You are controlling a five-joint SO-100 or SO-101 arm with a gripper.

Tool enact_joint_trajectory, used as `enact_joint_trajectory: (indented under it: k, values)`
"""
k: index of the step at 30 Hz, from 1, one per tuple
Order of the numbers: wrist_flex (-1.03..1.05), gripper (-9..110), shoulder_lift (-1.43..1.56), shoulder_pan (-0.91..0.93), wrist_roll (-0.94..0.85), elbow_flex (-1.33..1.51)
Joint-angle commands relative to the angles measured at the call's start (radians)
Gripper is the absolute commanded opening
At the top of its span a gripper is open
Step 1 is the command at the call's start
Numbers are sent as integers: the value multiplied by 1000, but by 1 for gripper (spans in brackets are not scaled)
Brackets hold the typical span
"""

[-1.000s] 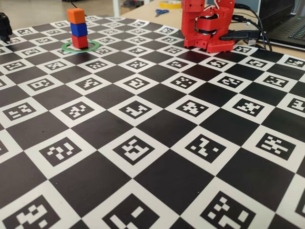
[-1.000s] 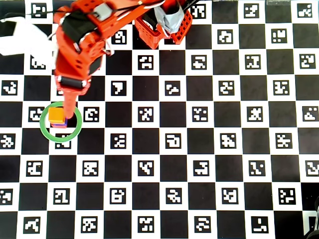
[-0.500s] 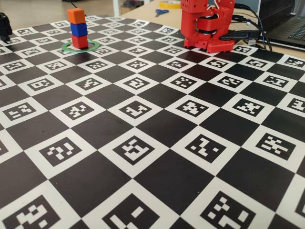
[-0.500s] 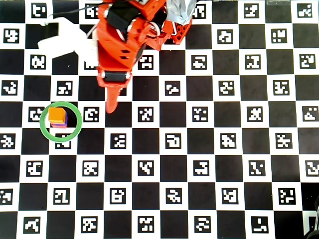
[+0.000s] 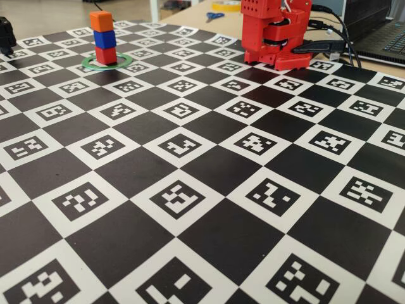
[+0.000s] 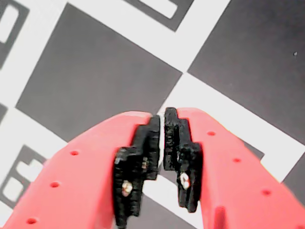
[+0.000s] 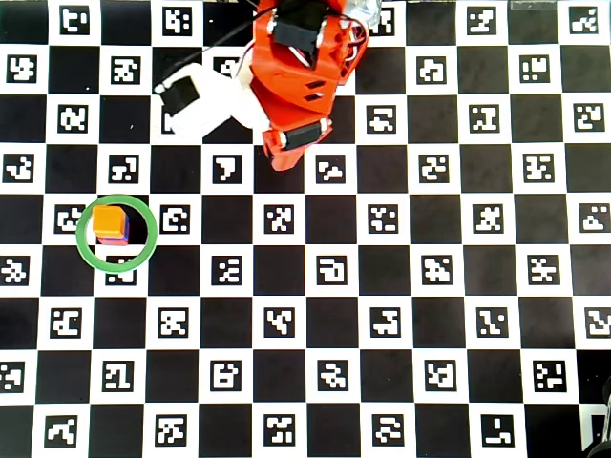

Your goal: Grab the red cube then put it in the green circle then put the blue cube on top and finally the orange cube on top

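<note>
The red plastic two-finger gripper (image 6: 162,143) is pointing down at bare checkered board in the wrist view, its black-padded jaws drawn almost together with only a thin slit between them and nothing held. In the overhead view the red arm (image 7: 301,81) is sitting folded near its base at the top edge of the black-and-white checkered mat printed with square markers (image 7: 382,315), well apart from the stack, which suggests its work here is finished. Toward the mat's left side in that view, the thin flat green ring (image 7: 145,250) is lying flat and serving as the target spot; inside it the small matte red cube (image 5: 105,56) is resting on the mat, the small dark-blue cube (image 5: 104,39) is sitting on the red one, and the small bright-orange cube (image 5: 100,21) is sitting on top. The tower is standing upright and slightly staggered in the fixed view. All three placements appear done.
</note>
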Motion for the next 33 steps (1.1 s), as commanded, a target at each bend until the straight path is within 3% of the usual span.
enact_joint_trajectory:
  k: [1,18,33]
  values:
    - [-64,-5,129,-52,-26,80]
    - [-132,-5,445,-213,-247,399]
    - [-94,-5,670,-189,-471,712]
